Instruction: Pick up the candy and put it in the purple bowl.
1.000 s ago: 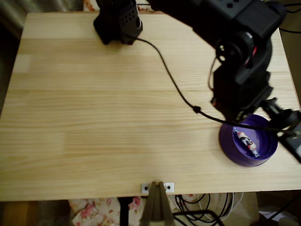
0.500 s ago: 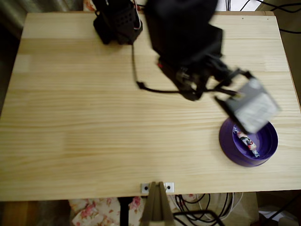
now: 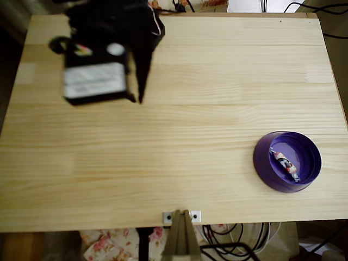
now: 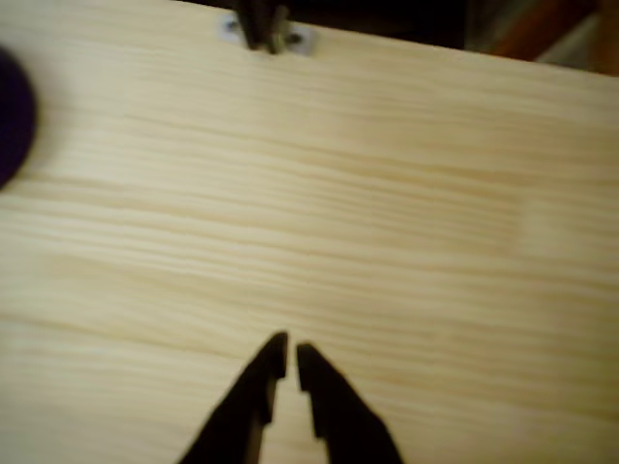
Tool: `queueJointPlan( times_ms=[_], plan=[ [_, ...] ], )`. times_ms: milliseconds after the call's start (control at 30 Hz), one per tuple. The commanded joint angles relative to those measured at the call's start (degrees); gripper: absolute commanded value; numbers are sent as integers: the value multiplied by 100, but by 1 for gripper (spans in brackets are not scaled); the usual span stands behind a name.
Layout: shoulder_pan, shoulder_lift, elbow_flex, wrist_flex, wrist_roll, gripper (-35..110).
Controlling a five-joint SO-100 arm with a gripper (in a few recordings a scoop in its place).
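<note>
The candy (image 3: 285, 165), a pinkish-white sweet with dark marks, lies inside the purple bowl (image 3: 263, 172) at the table's right front in the overhead view. A blurred dark edge of the purple bowl (image 4: 12, 116) shows at the far left of the wrist view. My black arm is folded back at the far left of the table, blurred by motion, and my gripper (image 3: 140, 98) points down over bare wood, far from the bowl. In the wrist view my gripper (image 4: 290, 356) is shut, tips nearly touching, with nothing between them.
The wooden table (image 3: 174, 136) is bare between arm and bowl. A small metal bracket (image 3: 181, 217) sits at the front edge; the same metal bracket (image 4: 261, 29) shows in the wrist view. Cables hang below the front edge.
The arm has swung from above the bowl across the table to the far left. The candy stays lying in the bowl.
</note>
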Motion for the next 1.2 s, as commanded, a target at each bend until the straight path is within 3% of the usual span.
queueJointPlan(
  times_ms=[0, 367, 867, 1167],
  plan=[
    [483, 835, 352, -149, 26, -1],
    [1362, 2232, 1960, -729, 264, -1],
    [1644, 4192, 3929, -1055, 185, -1],
    [1740, 4219, 4359, -1151, 308, -1]
  ],
)
